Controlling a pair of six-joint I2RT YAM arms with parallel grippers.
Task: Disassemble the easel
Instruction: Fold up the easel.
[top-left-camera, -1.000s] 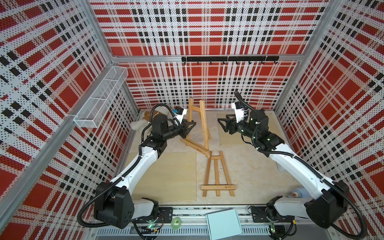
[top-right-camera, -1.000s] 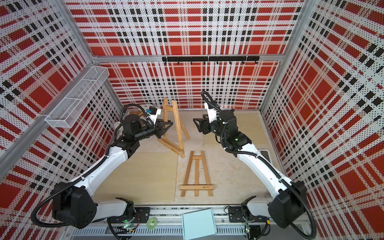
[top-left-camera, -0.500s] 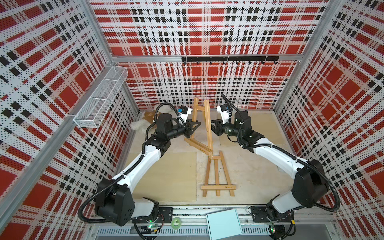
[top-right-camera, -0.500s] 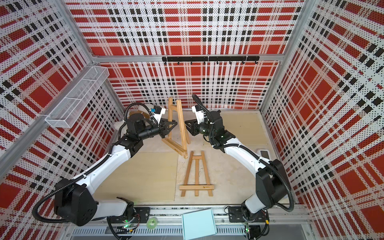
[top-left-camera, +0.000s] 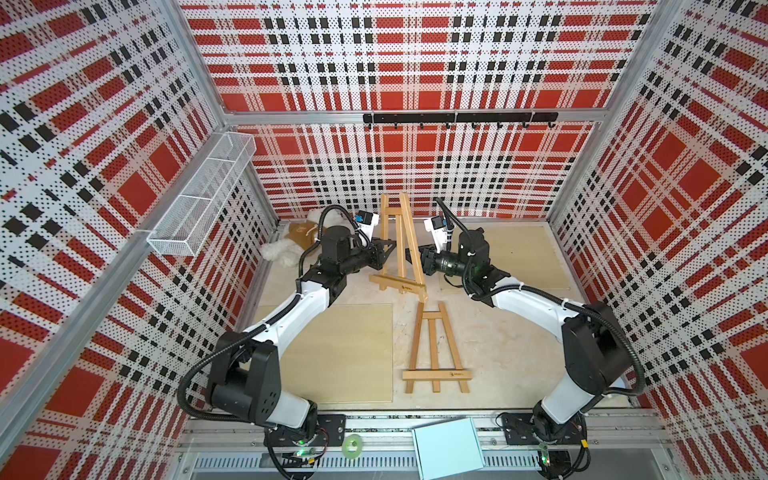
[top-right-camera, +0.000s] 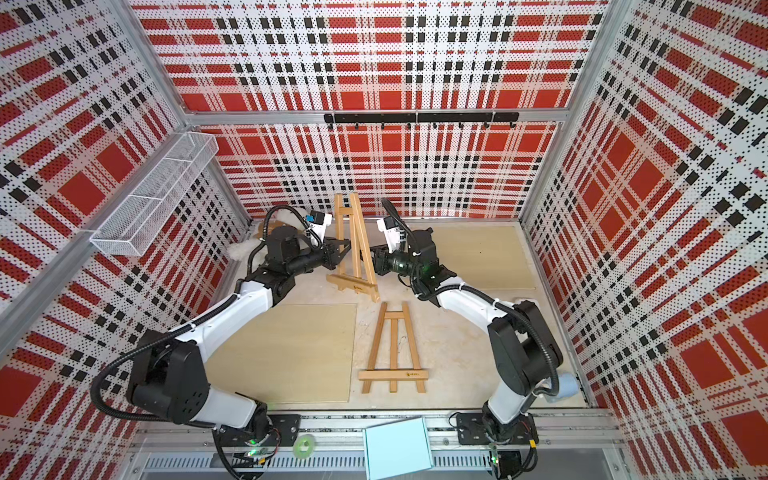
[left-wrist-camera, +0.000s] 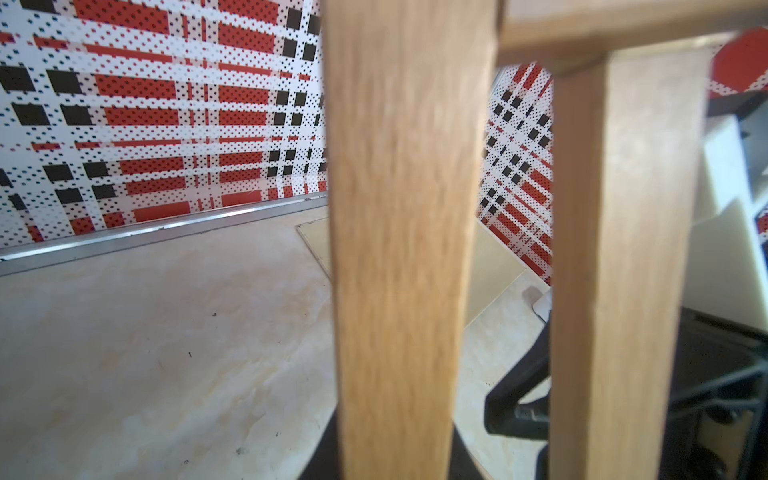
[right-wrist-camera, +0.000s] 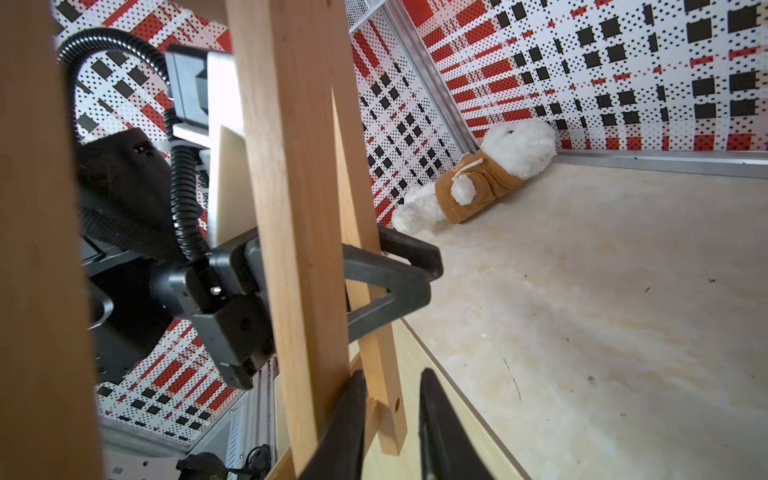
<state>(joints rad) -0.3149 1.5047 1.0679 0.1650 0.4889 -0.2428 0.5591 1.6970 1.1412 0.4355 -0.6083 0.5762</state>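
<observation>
The light-wood A-frame easel (top-left-camera: 411, 239) is held in the air and being lowered toward the back of the pale tabletop (top-left-camera: 511, 345), with one of its uprights pinched by the left gripper (top-left-camera: 385, 252). The right gripper (right-wrist-camera: 392, 376), well apart from the easel a second ago, is now brought in against its other side and narrowed there. No wood is seen between its fingers, so nothing is pinched by it yet. With the frame still in the air, the rear leg is yet to be pulled free.
</observation>
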